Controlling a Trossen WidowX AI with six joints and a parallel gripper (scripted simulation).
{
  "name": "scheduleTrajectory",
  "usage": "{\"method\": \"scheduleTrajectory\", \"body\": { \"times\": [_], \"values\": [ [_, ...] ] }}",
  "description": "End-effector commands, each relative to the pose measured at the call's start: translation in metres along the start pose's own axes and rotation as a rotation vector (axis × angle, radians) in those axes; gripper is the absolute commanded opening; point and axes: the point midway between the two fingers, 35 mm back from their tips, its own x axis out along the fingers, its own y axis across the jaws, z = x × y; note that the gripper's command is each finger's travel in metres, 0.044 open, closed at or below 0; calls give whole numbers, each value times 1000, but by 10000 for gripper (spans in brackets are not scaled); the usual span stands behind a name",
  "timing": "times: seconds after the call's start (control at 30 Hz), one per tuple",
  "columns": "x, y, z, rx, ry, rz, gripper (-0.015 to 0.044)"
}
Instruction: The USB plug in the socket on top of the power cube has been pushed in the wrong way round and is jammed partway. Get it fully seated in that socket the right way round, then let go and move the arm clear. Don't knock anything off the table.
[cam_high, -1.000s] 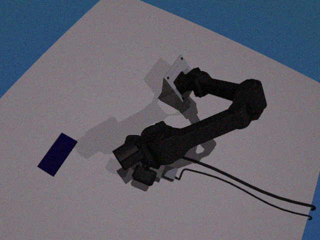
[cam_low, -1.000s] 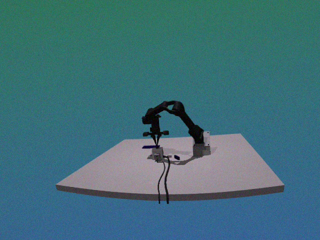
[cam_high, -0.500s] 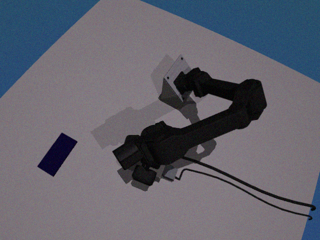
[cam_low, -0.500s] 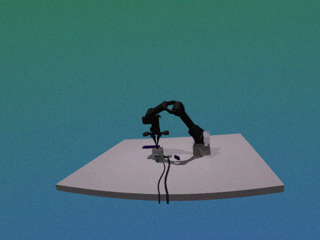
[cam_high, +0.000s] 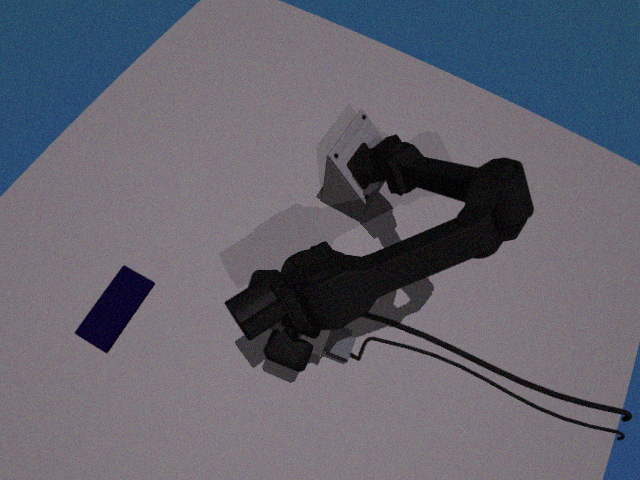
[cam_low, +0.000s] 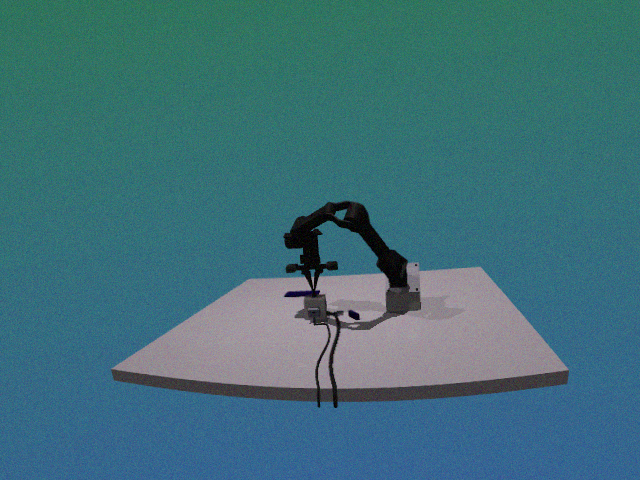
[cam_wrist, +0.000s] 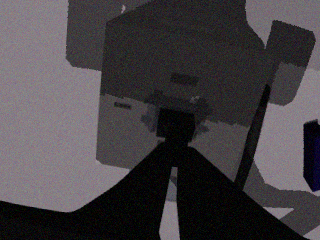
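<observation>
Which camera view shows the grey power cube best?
The wrist view: the grey boxy power cube shows its slotted top. Exterior shows it small; top, mostly hidden under the arm.

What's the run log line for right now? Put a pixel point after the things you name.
gripper (cam_low: 313, 294) (cam_wrist: 174, 155): shut on the plug (cam_wrist: 176, 123) | place: at the top of the power cube (cam_low: 315, 302) (cam_wrist: 120, 135) | seating depth: cannot tell | release: not yet
</observation>
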Motion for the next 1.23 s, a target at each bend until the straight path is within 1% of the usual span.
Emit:
{"method": "scheduleTrajectory", "body": {
  "times": [0.0,0.1,0.2,0.23,0.83,1.2],
  "values": [
    [3,0,-1,-2,3,-4,0],
    [3,0,-1,-2,3,-4,0],
    [0,0,0,0,0,0,79],
    [0,0,0,0,0,0,95],
    [0,0,0,0,0,0,95],
    [-11,0,-1,0,0,0,95]
  ]
}}
